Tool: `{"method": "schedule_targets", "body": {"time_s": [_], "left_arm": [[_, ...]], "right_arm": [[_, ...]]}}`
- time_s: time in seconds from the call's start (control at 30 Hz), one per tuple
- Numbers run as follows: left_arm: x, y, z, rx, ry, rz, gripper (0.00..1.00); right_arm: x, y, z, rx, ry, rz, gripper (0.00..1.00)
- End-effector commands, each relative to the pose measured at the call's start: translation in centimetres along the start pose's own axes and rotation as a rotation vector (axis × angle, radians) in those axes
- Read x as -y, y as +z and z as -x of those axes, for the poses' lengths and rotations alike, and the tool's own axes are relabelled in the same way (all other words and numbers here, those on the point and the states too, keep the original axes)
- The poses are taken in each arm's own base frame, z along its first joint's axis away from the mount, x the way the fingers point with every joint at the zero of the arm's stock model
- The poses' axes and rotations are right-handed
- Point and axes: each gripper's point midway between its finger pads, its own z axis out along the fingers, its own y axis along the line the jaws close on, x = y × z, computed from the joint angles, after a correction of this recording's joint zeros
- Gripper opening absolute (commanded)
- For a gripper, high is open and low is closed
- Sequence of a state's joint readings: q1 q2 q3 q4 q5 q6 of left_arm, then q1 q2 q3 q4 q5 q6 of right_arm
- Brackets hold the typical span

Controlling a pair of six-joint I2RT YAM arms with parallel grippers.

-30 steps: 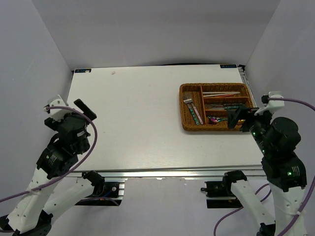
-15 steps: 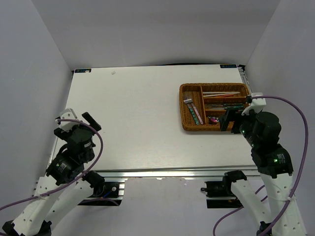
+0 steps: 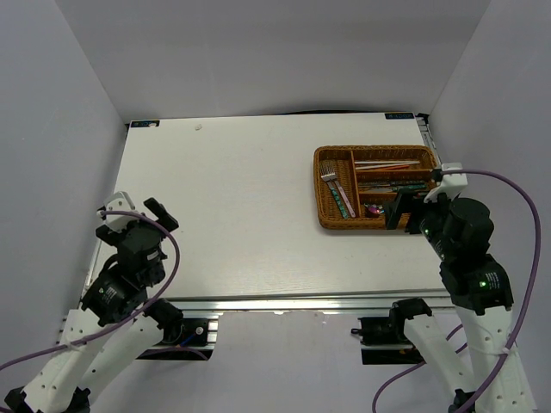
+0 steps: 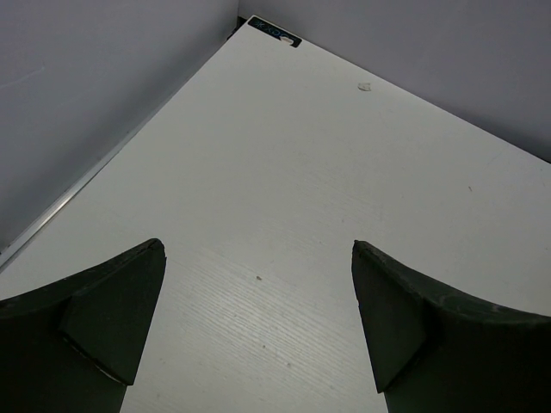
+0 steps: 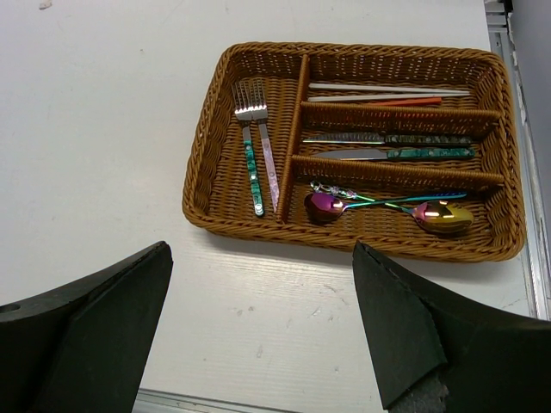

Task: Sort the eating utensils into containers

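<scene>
In the tray (image 5: 353,50), perhaps two spoons (image 5: 442,217)

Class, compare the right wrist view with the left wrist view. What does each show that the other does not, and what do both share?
Only the right wrist view shows the wicker tray, with forks in its crosswise section and chopsticks, knives and spoons in its three slots. Only the left wrist view shows the far left corner of the table with its small label. Both show white tabletop framed by open dark fingers: the right gripper and the left gripper.
</scene>
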State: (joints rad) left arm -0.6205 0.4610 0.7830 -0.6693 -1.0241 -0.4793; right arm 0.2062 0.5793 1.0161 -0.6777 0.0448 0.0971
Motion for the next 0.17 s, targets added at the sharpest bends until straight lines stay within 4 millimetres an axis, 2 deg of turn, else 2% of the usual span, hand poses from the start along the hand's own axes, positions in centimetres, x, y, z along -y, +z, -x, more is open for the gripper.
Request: {"method": "schedule_targets", "body": {"time_s": [0.0, 0.13], "left_arm": [[0.29, 0.14, -0.19, -0.005, -0.004, -0.005, 0.98], [0.33, 0.18, -0.34, -0.006, -0.001, -0.007, 0.98]], "right_arm": [[-0.44, 0.22, 0.91, 0.040, -0.002, 0.022, 0.89], [-0.44, 0.70, 0.32, 0.019, 0.006, 0.021, 0.90]]}}
